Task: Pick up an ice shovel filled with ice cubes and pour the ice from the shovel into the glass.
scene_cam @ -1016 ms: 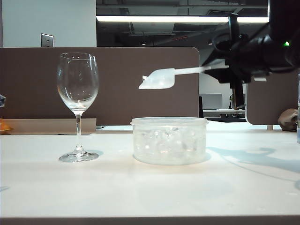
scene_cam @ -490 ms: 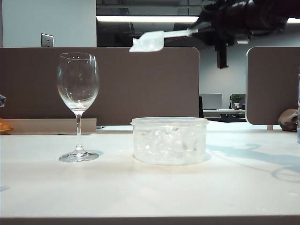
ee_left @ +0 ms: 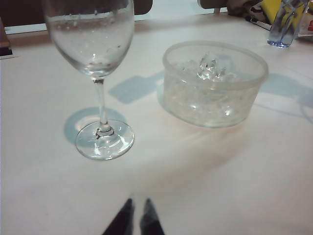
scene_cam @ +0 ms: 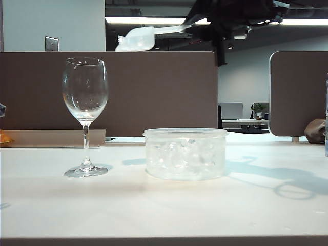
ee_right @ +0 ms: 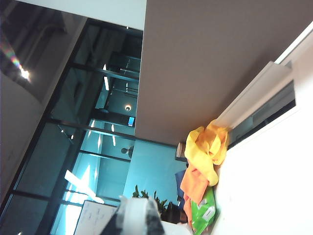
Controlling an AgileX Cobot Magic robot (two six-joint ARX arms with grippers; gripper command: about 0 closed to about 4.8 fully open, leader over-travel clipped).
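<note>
Translucent white plastic ice shovel, gripped at its long handle by the right gripper, lies level, bowl just right of and above the tall clear stemmed glass; left gripper rests closed, low, empty.

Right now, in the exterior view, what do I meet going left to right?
Glass → ice shovel held high → tub of ice cubes → right gripper on the shovel's handle. The left gripper shows only in its wrist view.
</note>
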